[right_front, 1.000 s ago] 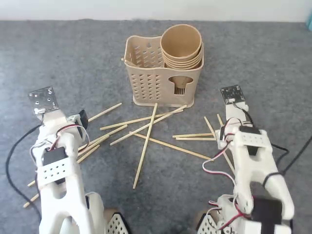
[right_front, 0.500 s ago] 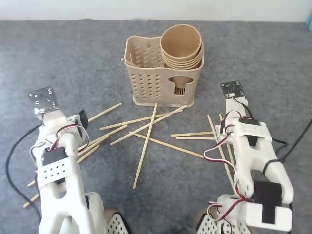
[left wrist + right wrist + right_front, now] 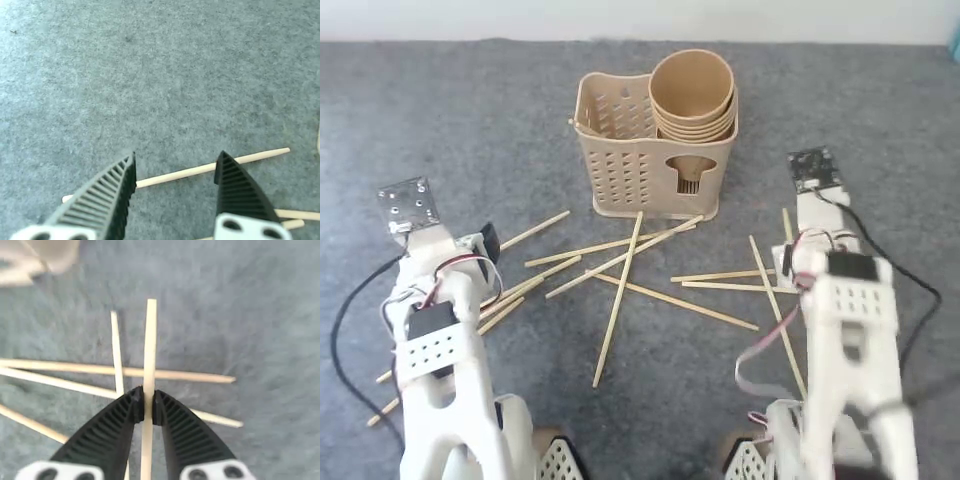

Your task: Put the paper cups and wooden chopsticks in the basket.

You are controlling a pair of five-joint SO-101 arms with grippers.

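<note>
Wooden chopstick (image 3: 149,340) caught in the right gripper (image 3: 144,403): the two ribbed black fingers (image 3: 112,427) are pressed together on the stick, and its blunt end runs straight out past the fingertips. Just beside it a second chopstick (image 3: 116,350) lies nearly parallel on the grey carpet (image 3: 260,315). Two more sticks (image 3: 190,375) cross the carpet beneath the fingertips.

From the high view, the tip of the pinched chopstick (image 3: 786,222) shows just beside the wrist of the right arm (image 3: 840,300), pointing away from the arm's base. The beige basket (image 3: 640,175) stands ahead of that gripper and off toward the other arm, well apart from the stick. A nested stack of paper cups (image 3: 692,90) already stands in the end of the basket nearer the right arm.

Across the carpet, the left gripper (image 3: 176,157) has its fingers (image 3: 107,200) spread wide, with nothing between them. One chopstick (image 3: 210,167) lies crosswise on the carpet just past the fingertips, spanning the gap between them. The fingertips are held clear of the carpet.

Loose chopsticks (image 3: 620,260) lie scattered and overlapping between the left arm (image 3: 435,320) and the right arm, several reaching up to the foot of the basket.
</note>
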